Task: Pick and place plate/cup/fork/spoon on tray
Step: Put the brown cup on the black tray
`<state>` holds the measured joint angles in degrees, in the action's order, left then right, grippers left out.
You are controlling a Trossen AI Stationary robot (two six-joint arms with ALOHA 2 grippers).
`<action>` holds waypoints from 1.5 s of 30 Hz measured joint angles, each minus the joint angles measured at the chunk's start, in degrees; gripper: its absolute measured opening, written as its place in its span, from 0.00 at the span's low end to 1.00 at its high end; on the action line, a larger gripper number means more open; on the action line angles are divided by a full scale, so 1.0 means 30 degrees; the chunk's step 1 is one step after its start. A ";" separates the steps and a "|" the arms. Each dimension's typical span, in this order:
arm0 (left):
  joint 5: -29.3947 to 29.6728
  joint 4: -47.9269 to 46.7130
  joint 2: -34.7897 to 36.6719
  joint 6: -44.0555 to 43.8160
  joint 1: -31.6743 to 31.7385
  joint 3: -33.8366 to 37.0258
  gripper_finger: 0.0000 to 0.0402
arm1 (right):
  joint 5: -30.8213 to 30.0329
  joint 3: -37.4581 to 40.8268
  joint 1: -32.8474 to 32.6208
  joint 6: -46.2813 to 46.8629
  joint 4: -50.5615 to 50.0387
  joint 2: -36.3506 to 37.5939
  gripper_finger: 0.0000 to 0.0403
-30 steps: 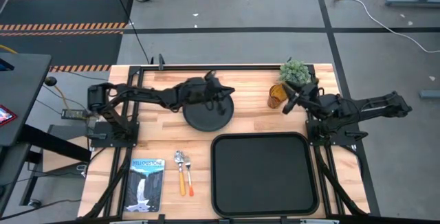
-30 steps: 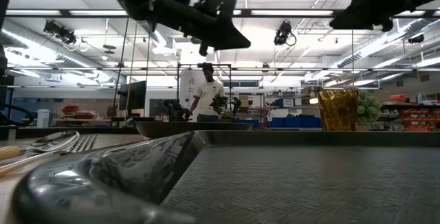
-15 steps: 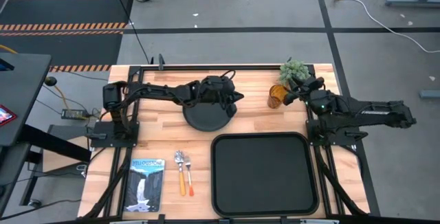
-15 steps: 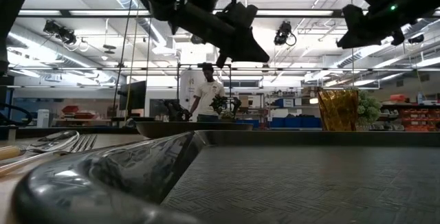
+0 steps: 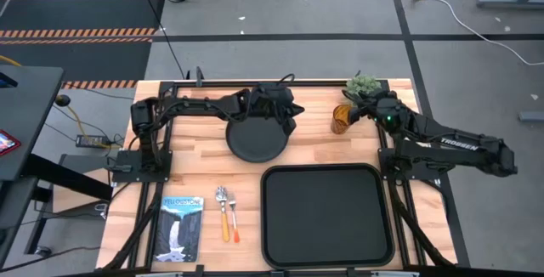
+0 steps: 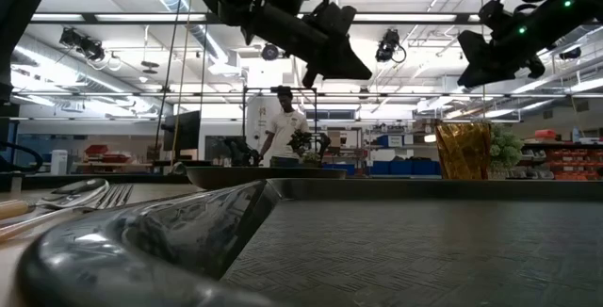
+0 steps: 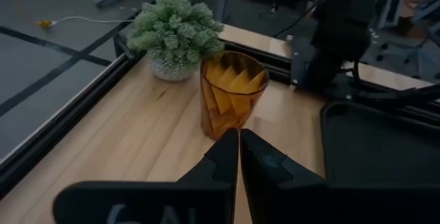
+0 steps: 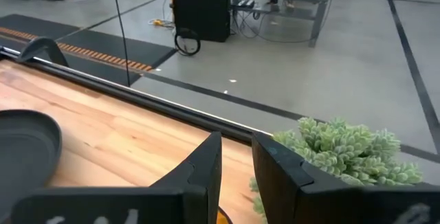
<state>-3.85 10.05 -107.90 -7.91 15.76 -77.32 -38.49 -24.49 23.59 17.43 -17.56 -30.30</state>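
The round black plate lies flat on the table, far of the empty black tray. The amber cup stands upright beside the green plant. The spoon and the fork lie side by side left of the tray. My left gripper hangs shut and empty above the plate's far right rim, pointing at the cup. My right gripper hovers above the cup and the plant, its fingers a narrow gap apart, holding nothing.
A book lies at the near left. The plant stands right next to the cup at the far right corner. Metal rails run along the table's edges. A person stands in the room beyond the table.
My left gripper has gone toward the table's right edge, a little further right at the plate's far right rim. My right gripper has come down and gone toward the far edge, to above the cup and the plant. Nothing on the table has moved.
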 joint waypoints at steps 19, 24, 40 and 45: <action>-0.0165 -0.0637 0.0000 0.1371 -0.0401 0.0021 0.08 | 0.3576 -0.3793 0.2129 0.1807 -0.6875 -0.4570 0.22; -0.0177 -0.0790 0.0000 0.1558 -0.0648 0.0022 0.14 | 0.3599 -0.5532 0.2338 0.1748 -0.8863 -0.6031 0.22; -0.0180 -0.1710 0.0000 0.2094 -0.1002 0.0029 0.20 | 0.7154 -0.8011 0.5421 -0.0888 -1.2974 -0.9814 0.18; -0.0149 -0.2860 0.0000 0.2087 -0.0981 0.0029 0.19 | 0.7755 -0.8014 0.5927 -0.1384 -1.3471 -1.0453 0.16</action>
<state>-4.29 1.47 -107.90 -1.65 12.82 -77.23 -15.22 -48.53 41.37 13.28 -57.97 -61.66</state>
